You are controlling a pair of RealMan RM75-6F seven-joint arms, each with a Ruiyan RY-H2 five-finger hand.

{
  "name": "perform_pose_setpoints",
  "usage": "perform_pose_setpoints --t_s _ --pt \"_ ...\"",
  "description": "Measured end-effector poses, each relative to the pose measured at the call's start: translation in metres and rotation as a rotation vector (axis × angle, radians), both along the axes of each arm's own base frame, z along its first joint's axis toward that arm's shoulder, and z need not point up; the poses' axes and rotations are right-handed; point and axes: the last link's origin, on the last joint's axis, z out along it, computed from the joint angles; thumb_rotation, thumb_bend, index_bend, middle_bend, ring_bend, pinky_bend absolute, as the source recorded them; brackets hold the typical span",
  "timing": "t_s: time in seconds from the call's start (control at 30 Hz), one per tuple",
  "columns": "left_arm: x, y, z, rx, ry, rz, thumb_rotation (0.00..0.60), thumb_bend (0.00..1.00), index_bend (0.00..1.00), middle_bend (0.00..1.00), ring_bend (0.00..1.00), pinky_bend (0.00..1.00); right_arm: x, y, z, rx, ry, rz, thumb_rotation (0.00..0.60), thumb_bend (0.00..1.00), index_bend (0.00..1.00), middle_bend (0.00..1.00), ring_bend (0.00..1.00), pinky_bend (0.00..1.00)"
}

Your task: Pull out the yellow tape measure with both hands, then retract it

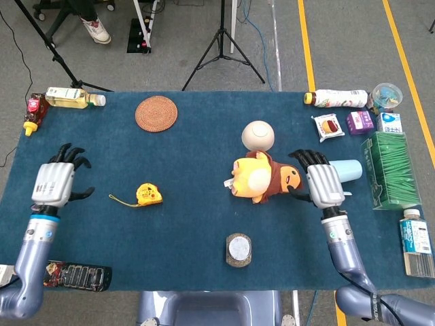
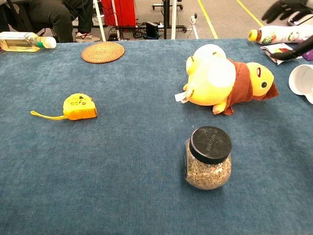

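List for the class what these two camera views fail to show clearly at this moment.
- Left hand: outside the chest view's left edge.
- Right hand: chest view's right edge cuts it, only dark fingers show.
- Mug: partly behind the right hand in the head view.
- Tape measure label: too small to read.

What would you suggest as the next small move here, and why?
Probably keep drawing the left hand back, away from the tape measure. The tape measure lies free on the table with only a short strip showing, and both the left hand and the right hand are open and apart from it.
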Motion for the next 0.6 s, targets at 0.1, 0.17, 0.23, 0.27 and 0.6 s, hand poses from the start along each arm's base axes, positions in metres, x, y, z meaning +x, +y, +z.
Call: perform_pose_setpoints --t_s 0.1,0.17,0.23,0.27,0.6 --pt "-0.017 -0.021 0.012 0.044 -0.012 0.031 0.6 0.15 0.43 0.25 0.1 0.29 -0.012 0.008 0.004 -0.009 0.046 -0.015 0.6 0.25 0.28 0.26 0.22 0.19" --pt "-0.028 -0.034 0.018 0.067 -0.018 0.054 0.6 0.15 0.43 0.25 0.1 0.29 -0.018 0.013 0.007 -0.015 0.06 -0.024 0.6 0.25 0.28 0.27 0.23 0.19" --pt "-0.038 -0.046 0.023 0.076 -0.029 0.085 0.6 0.15 0.43 0.25 0.1 0.29 -0.026 0.019 0.012 -0.022 0.077 -0.043 0.6 0.25 0.29 0.28 0.24 0.19" --pt "-0.044 -0.054 0.026 0.08 -0.041 0.105 0.6 0.15 0.43 0.25 0.1 0.29 -0.03 0.023 0.014 -0.025 0.085 -0.054 0.6 0.25 0.29 0.28 0.24 0.19" --pt "-0.07 -0.103 0.039 0.118 -0.085 0.164 0.6 0.15 0.43 0.28 0.13 0.29 -0.056 0.057 0.033 -0.083 0.08 -0.13 0.6 0.28 0.35 0.31 0.25 0.2"
